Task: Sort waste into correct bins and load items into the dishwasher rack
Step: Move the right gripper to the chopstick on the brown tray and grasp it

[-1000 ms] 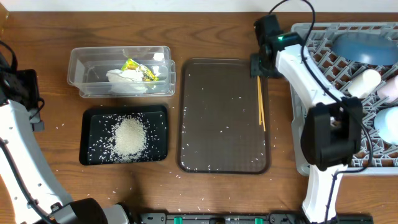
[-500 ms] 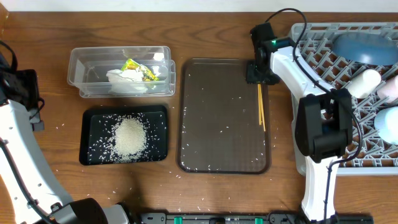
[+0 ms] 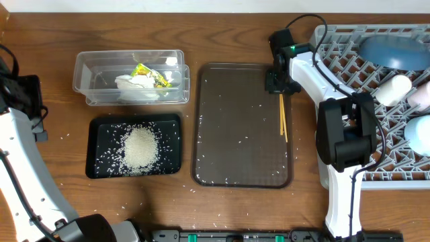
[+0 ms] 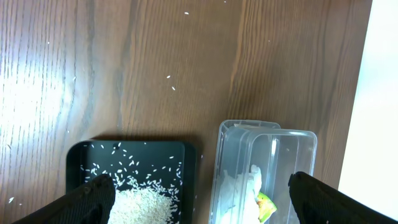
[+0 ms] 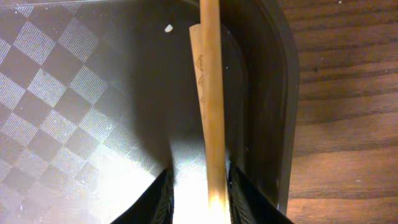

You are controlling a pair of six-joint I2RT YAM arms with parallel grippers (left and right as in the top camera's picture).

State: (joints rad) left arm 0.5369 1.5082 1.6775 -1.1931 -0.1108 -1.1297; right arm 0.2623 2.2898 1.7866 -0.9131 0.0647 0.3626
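Overhead, thin wooden chopsticks (image 3: 283, 117) lie lengthwise along the right rim of the brown serving tray (image 3: 228, 154). Only the right wrist camera shows two overlapping sticks straddled by the right gripper (image 5: 199, 200), its fingers parted. That arm points down at their far end. The left gripper (image 4: 202, 196) hangs spread wide over the black tray (image 4: 81, 155) and the clear tub (image 4: 292, 143).

We see a brown wooden table (image 3: 228, 33) carrying a clear plastic tub (image 3: 101, 67) at back left, a black tray (image 3: 94, 168) just in front of it, a brown serving tray (image 3: 235, 134) in the middle and a grey dishwasher rack (image 3: 403, 161) at the right; stray rice grains (image 4: 168, 77) dot the bare wood
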